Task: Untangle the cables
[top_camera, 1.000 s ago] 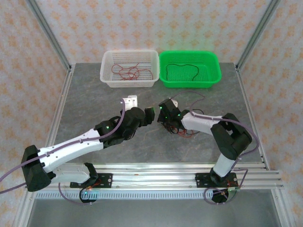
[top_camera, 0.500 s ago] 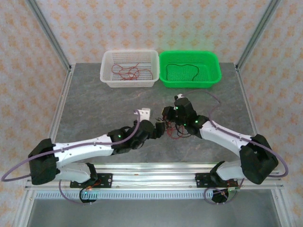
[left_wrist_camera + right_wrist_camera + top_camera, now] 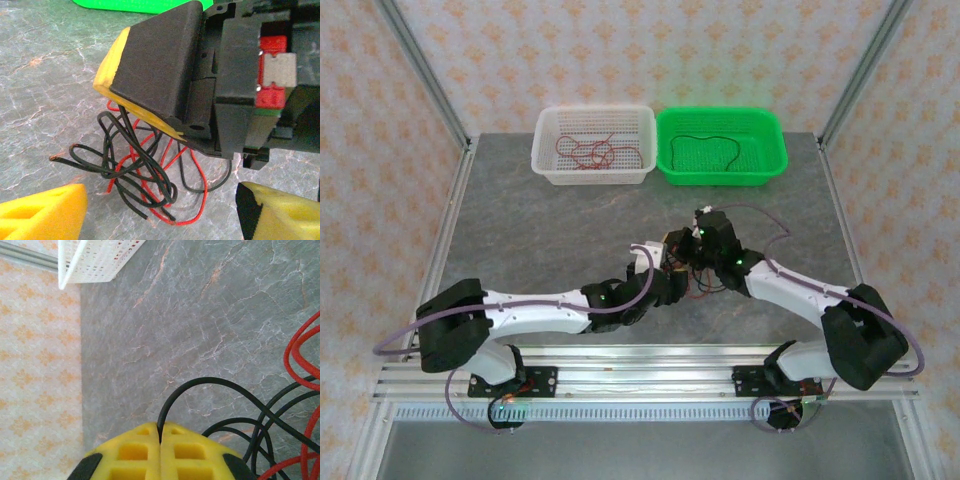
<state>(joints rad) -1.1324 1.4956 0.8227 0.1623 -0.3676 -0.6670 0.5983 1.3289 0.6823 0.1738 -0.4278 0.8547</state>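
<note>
A tangle of thin red and black cables (image 3: 145,170) lies on the grey marble table, in the top view (image 3: 698,280) at centre. My right gripper (image 3: 161,434) is shut on one black cable (image 3: 215,382) that arcs out from between its yellow pads. In the left wrist view the right gripper (image 3: 150,107) hangs just above the tangle, and that strand runs down from it. My left gripper (image 3: 160,220) is open, its yellow fingertips (image 3: 42,212) spread on either side of the tangle's near edge. From above, both grippers (image 3: 670,283) (image 3: 682,250) meet at the tangle.
At the back stand a white basket (image 3: 592,178) holding red cables (image 3: 585,150) and a green basket (image 3: 720,178) holding one black cable (image 3: 705,150). The white basket's corner (image 3: 95,260) is at the top of the right wrist view. Metal frame rails border the table.
My left arm has swung right and reached in to the tangle, its jaws narrowing a little. The right arm has risen, and its gripper has stayed shut over the tangle.
</note>
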